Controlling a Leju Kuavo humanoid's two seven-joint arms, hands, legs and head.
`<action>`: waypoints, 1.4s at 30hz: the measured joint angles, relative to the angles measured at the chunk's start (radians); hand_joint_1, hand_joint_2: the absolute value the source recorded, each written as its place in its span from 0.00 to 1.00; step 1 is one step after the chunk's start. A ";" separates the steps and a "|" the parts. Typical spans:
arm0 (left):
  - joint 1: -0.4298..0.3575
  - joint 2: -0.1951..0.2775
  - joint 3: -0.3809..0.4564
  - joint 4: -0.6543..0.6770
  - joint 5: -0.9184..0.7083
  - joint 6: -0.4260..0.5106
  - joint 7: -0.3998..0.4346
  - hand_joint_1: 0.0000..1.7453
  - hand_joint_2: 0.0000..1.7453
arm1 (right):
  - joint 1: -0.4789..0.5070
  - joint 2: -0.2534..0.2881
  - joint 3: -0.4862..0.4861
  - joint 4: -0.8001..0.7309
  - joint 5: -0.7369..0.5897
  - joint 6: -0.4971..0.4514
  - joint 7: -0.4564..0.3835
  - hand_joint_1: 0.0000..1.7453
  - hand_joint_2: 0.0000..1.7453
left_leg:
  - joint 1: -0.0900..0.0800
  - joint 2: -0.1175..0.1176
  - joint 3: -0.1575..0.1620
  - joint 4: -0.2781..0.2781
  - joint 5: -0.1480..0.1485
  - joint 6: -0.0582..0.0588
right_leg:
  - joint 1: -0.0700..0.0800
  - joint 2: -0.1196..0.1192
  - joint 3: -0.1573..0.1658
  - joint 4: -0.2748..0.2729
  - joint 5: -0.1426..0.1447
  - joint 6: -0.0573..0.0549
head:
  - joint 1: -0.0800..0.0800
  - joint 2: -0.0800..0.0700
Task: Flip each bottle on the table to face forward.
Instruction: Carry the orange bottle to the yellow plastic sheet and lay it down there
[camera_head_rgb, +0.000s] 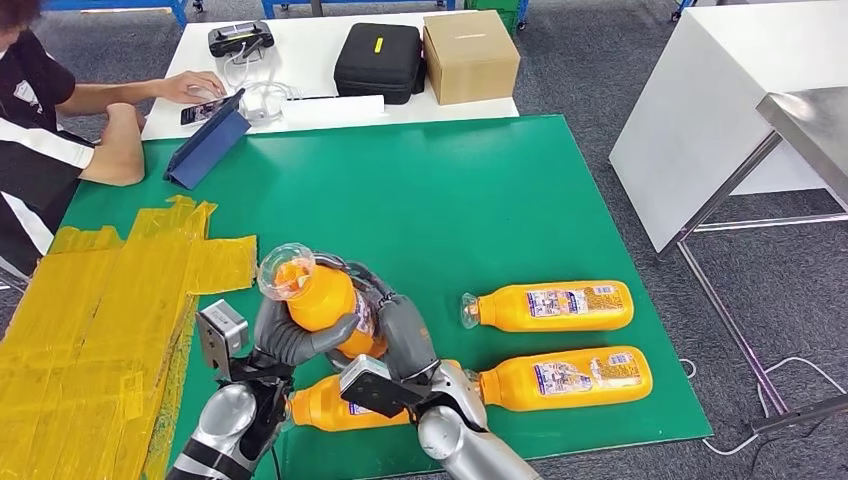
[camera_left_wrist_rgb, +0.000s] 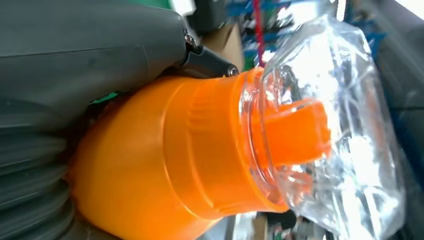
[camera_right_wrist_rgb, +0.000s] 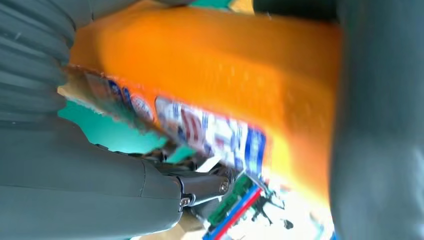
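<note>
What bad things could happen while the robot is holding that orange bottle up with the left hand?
The orange plastic bottle with the clear cap is held off the green table mat by the left hand. If that hand lets go too early, it might slip and fall. Another orange bottle lies right under the hands, so a drop could knock it and roll it out of place. The clear cap could perhaps pop loose on impact.

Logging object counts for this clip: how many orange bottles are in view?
4. One bottle is held up by the left hand; one lies beneath the arms, partly hidden; two lie on the green mat to the right, the farther and the nearer.
</note>
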 joint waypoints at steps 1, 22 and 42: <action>0.002 0.001 0.005 -0.013 -0.023 0.028 -0.005 1.00 1.00 | 0.008 -0.004 -0.004 -0.033 -0.006 -0.006 0.000 0.00 1.00 | 0.000 0.000 0.000 0.000 0.000 0.000 | 0.000 0.000 0.000 0.000 0.000 0.000 | 0.000 0.000; -0.106 0.124 0.323 0.134 -1.509 0.631 0.369 1.00 1.00 | 0.116 -0.104 -0.071 -0.549 0.047 -0.061 0.016 0.00 1.00 | 0.001 0.001 0.001 0.000 0.001 -0.001 | 0.001 0.000 -0.001 0.000 0.000 0.000 | 0.000 0.000; -0.306 0.221 0.323 0.781 -1.418 0.638 0.410 0.00 1.00 | 0.049 -0.144 -0.013 -0.528 0.161 0.076 0.067 0.00 1.00 | 0.003 0.001 0.000 0.000 0.002 -0.003 | 0.003 0.000 -0.001 0.000 0.000 -0.001 | 0.000 0.000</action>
